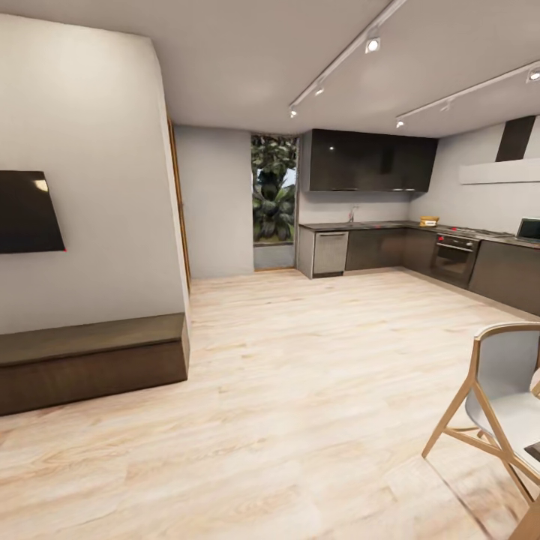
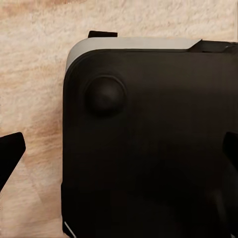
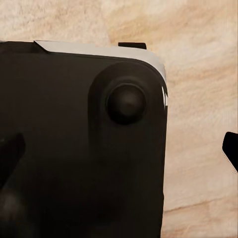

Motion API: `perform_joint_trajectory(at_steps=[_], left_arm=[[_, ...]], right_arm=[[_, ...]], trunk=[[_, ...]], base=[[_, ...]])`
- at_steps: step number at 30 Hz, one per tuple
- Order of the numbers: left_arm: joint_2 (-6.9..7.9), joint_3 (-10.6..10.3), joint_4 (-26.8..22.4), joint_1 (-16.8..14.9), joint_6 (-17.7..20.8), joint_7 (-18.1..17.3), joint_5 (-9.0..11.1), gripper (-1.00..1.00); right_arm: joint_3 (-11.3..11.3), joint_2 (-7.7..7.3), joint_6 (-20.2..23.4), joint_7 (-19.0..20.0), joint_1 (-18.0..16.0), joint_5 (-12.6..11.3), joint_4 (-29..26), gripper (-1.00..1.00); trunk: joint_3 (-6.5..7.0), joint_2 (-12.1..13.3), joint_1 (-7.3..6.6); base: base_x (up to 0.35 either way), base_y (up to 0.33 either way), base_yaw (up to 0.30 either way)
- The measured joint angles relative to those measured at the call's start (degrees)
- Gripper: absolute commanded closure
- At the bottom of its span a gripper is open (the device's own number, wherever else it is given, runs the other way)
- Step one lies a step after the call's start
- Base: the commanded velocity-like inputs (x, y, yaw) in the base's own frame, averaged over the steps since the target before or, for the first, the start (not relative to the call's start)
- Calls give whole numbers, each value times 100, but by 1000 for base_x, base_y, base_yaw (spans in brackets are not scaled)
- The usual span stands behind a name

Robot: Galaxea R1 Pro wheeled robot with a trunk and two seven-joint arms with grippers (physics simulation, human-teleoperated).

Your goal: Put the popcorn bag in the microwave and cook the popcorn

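At the right edge of the head view, the small pale mint-blue microwave [image 1: 529, 229] sits on the long grey shiny desk [image 1: 390, 224]. Both wrist views look down at the robot's black base over pale wooden floor [image 1: 300, 390]; each end effector's state cannot be told.

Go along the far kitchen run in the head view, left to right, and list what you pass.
Window with plants → steel dishwasher → sink tap → yellow item on the countertop → built-in oven → microwave.
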Motion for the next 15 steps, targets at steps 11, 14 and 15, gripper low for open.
perform_joint_trajectory(at_steps=[11,14,15], left_arm=[[3,-9,4,0,10,0,0,-100],[6,-9,2,0,10,0,0,-100],[5,-9,4,0,10,0,0,-100]], right_arm=[[0,0,8,0,0,-5,0,-100],[0,0,8,0,0,-5,0,-100],[0,0,8,0,0,-6,0,-100]], trunk=[[0,0,-1],[0,0,-1],[0,0,-1]], base=[[319,0,0],[323,0,0],[323,0,0]])
